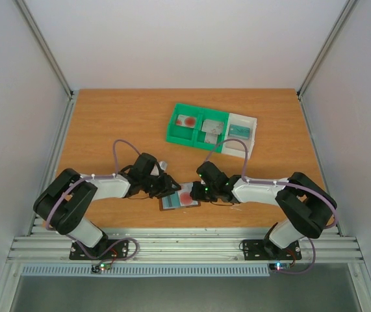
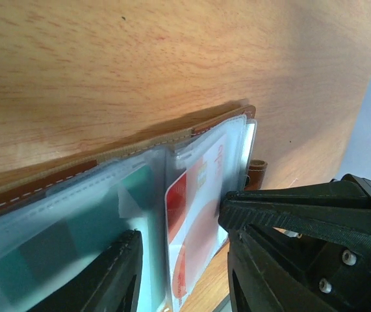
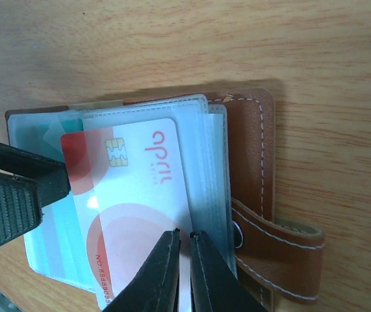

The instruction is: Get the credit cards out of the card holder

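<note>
The brown card holder [image 1: 180, 197] lies open on the table between both arms, its leather cover [image 3: 247, 143] and tab [image 3: 282, 260] toward the right. A white credit card with red shapes and a chip [image 3: 133, 195] sticks partly out of a clear sleeve. My right gripper [image 3: 185, 233] is shut on that card's edge. My left gripper [image 2: 179, 224] stands open over the sleeves, one finger [image 2: 123, 273] on the teal page and the other finger [image 2: 282, 211] beside the card [image 2: 195, 221]. A teal card shows inside the left sleeve [image 2: 55, 253].
A green-and-white compartment tray [image 1: 172, 133] stands behind the holder at the table's middle, with a red-marked card [image 1: 186, 121], a grey one [image 1: 212, 129] and a teal one [image 1: 240, 130] in its compartments. The table's front edge and a metal rail run just below the holder.
</note>
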Robot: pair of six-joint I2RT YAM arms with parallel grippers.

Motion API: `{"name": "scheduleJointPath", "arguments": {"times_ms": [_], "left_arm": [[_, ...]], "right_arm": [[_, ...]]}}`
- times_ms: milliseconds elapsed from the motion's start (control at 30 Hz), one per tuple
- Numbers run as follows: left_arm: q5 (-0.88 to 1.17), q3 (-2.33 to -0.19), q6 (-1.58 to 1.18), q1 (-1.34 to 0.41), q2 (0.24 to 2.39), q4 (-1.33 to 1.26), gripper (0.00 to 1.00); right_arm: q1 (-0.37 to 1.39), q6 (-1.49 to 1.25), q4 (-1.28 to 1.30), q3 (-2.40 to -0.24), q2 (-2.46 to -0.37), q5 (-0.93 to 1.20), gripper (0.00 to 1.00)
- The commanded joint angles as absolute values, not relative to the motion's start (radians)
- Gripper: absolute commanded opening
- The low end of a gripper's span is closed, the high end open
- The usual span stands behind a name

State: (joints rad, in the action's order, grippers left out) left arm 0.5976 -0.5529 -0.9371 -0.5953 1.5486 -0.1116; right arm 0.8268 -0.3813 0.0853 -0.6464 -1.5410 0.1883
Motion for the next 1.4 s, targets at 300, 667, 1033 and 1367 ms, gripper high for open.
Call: {"name": "scheduleJointPath", "arguments": {"times_ms": [300, 667, 1033, 1367], "left_arm": [[0.587, -0.550, -0.949, -0.591, 1.607, -0.190, 0.21], [0.617, -0.540, -0.977, -0.592, 1.623, -0.255, 0.01], [0.596, -0.526, -0.939, -0.590, 1.557, -0.148, 0.00], [0.546, -0.505, -0.911, -0.577, 1.460, -0.048, 0.00]], "right_arm": [[0.835, -0.406, 0.056, -0.606, -1.566, 0.188, 0.08], [0.835, -0.406, 0.052, -0.602, -1.569, 0.187, 0.08], [0.834, -0.398, 0.091, -0.617, -1.569, 0.152, 0.08], [0.833, -0.391, 0.097, -0.624, -1.585, 0.141, 0.08]]}}
